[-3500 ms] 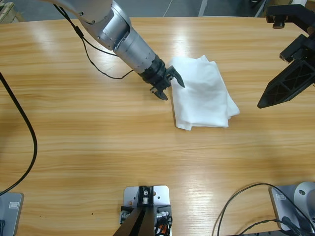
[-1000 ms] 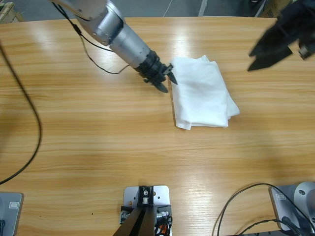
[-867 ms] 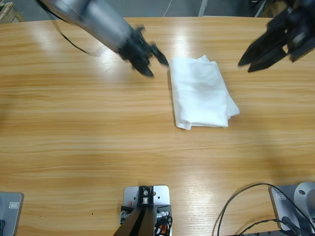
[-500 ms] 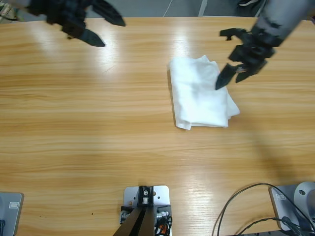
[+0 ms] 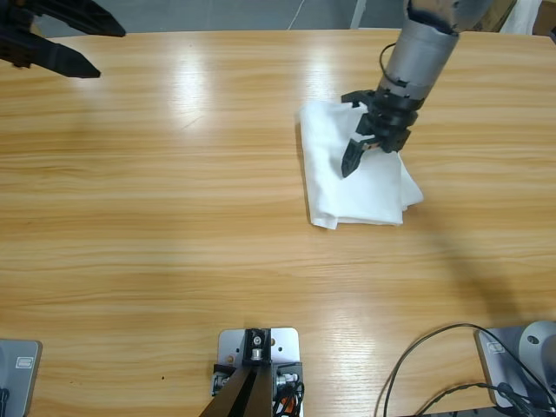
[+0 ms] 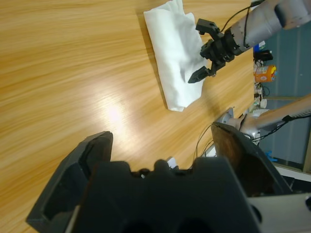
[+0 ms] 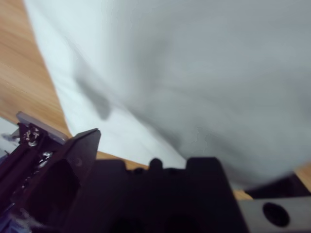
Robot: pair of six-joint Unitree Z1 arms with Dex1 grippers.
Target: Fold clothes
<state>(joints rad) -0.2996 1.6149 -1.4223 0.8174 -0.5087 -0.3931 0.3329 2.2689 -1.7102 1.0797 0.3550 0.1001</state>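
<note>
High view: shows a long wooden table (image 5: 174,226) with a white T-shirt (image 5: 334,187), already folded into a compact rectangle, lying right of centre, at about 2 o'clock from the middle of the table. Places the right gripper (image 5: 369,143) directly over the shirt's upper right part, arm coming down from 1 o'clock, jaws spread apart with nothing between them, tips pointing down toward the cloth; contact with the fabric not clear from above. Places the left gripper (image 5: 74,43) far off at the 10 o'clock corner, well apart from the shirt, jaws open and empty. Left wrist view: looks across bare wood from a distance, open jaws framing the shirt (image 6: 177,53) and the other arm's gripper (image 6: 211,48) poised over it, with room clutter at the edge beyond the table. Right wrist view: filled almost wholly with white fabric (image 7: 194,73) very close under the jaws, a strip of wood at 9 o'clock, one open jaw visible at 7 o'clock. Judged from the neat stacked layers, folding looks nearly complete, with the step in hand likely a last press, tidy or final fold by the right arm. Next move probably calls for lowering gently onto the top layer or closing on one edge only, without dragging the lower layers or spoiling the uneven corner at 4 o'clock.
</note>
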